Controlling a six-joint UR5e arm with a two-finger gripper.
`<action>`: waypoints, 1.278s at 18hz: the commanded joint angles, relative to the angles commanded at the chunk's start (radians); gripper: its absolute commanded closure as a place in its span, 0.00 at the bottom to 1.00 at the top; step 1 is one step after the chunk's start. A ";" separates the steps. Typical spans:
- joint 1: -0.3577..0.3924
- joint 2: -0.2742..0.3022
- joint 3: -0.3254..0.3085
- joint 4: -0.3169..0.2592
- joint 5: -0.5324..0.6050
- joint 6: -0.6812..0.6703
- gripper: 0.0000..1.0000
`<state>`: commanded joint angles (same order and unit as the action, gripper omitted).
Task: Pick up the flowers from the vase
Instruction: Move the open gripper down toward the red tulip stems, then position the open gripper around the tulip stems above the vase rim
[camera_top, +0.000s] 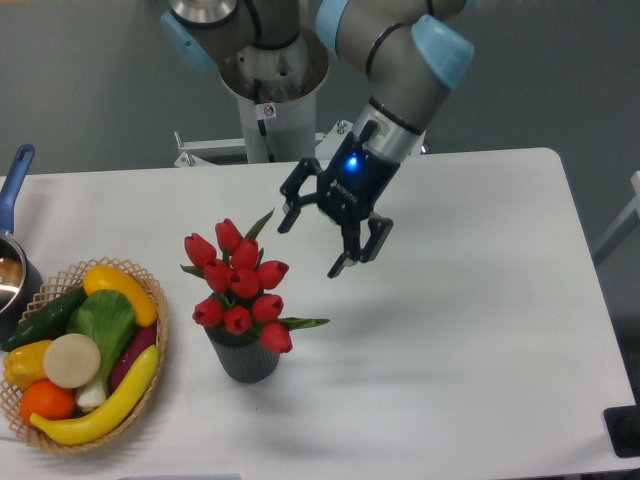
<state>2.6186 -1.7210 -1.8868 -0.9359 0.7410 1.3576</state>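
**Claw up above the tulips, nothing grabbed**

Only one camera view here, looking down at the white worktop.

The claw hangs in the air just up and right of the flowers, fingers spread wide apart and holding nothing. A blue light glows on its body. It isn't touching the buds.

The red tulips sit upright in the dark grey vase, left of the worktop's middle. The buds and leaves cover the vase mouth, so the stems and any tie can't be seen, only the lower part of the vase.

At the left edge there's a wicker basket of fruit and veg: a banana, an orange, a cucumber. Its bottom left is cut off by the frame. Behind it, a blue-handled pot is mostly cropped too.
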 joint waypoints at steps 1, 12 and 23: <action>-0.008 -0.011 0.002 0.009 -0.009 -0.003 0.00; -0.011 -0.077 -0.006 0.032 -0.201 -0.003 0.00; -0.031 -0.114 -0.006 0.061 -0.242 -0.002 0.00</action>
<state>2.5879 -1.8346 -1.8929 -0.8744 0.4985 1.3560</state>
